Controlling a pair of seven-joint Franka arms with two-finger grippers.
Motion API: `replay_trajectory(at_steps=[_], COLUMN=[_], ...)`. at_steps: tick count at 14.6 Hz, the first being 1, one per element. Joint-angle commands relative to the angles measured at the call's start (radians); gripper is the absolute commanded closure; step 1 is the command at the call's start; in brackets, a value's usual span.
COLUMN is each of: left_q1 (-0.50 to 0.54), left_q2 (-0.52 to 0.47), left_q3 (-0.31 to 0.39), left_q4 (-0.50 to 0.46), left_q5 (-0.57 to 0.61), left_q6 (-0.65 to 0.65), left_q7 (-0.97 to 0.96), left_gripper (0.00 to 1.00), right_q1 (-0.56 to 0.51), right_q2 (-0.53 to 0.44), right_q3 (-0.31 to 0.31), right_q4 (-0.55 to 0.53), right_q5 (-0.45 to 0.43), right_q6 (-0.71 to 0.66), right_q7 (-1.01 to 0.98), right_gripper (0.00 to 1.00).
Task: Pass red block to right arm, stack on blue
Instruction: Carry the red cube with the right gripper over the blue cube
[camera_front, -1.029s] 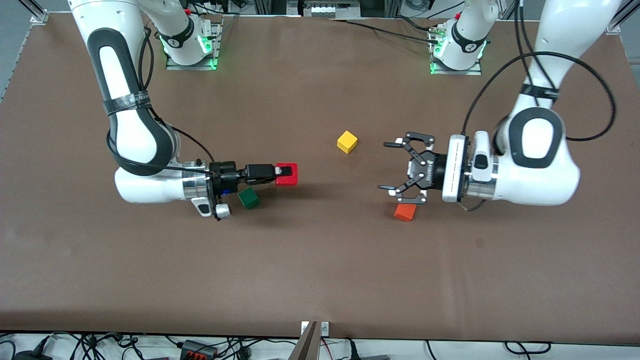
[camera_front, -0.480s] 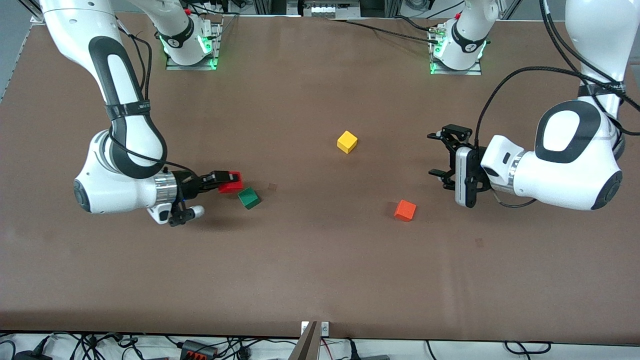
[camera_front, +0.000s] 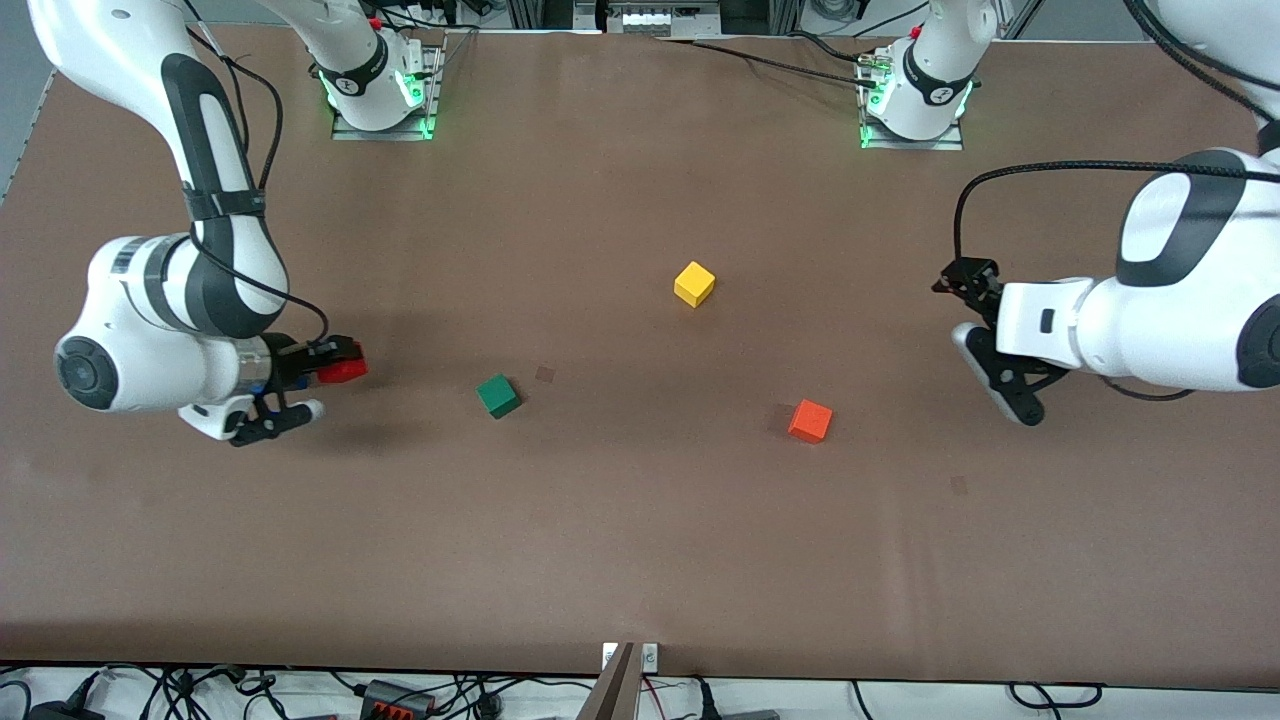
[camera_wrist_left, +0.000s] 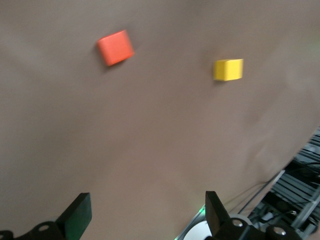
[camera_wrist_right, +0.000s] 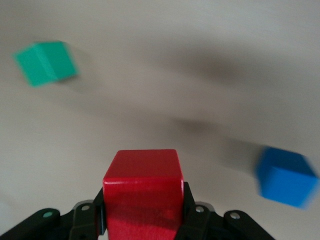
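We find the red block, a plain bright-red cube, clamped level between the right gripper's black fingers, above the table at the right arm's end. The blue block, a dark-blue cube, sits on the table near the red one, apart from it.

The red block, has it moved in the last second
Yes. Held in the right pincer, the red block has been carried past the unmoved green cube, toward the right arm's end of the table.
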Motion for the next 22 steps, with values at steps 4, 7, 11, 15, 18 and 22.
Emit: replay_trajectory(at_steps=[4,7,11,15,18,22], left_q1=[-0.212,-0.256,-0.240,-0.157,-0.157,-0.158], left_q2=[-0.246,-0.372,-0.493,-0.507,-0.503,-0.468], left_q3=[0.240,0.313,0.316,0.317,0.307,0.304], left_q4=[-0.138,-0.275,-0.445,-0.436,-0.433,-0.380], left_q5=[0.110,0.110,0.108,-0.002,0.030,0.039], left_q6=[-0.031,0.127,0.360,0.390,0.359,0.353], left_q7=[-0.214,-0.389,-0.596,-0.606,-0.604,-0.606], left_gripper=[0.00,0.00,0.00,0.00,0.00,0.00], right_q1=[0.009,0.014,0.017,0.058,0.049,0.031], right_q2=[-0.050,-0.056,-0.091,-0.097,-0.105,-0.106], right_q3=[-0.120,-0.140,-0.140,-0.140,-0.140,-0.140], right_q4=[-0.114,-0.160,-0.263,-0.298,-0.346,-0.365], right_q5=[-0.148,-0.156,-0.188,-0.228,-0.228,-0.226], right_q6=[0.092,0.174,0.324,0.347,0.393,0.412], right_q7=[0.000,0.003,0.028,0.132,0.138,0.140], right_gripper=[1.00,1.00,1.00,1.00,1.00,1.00])
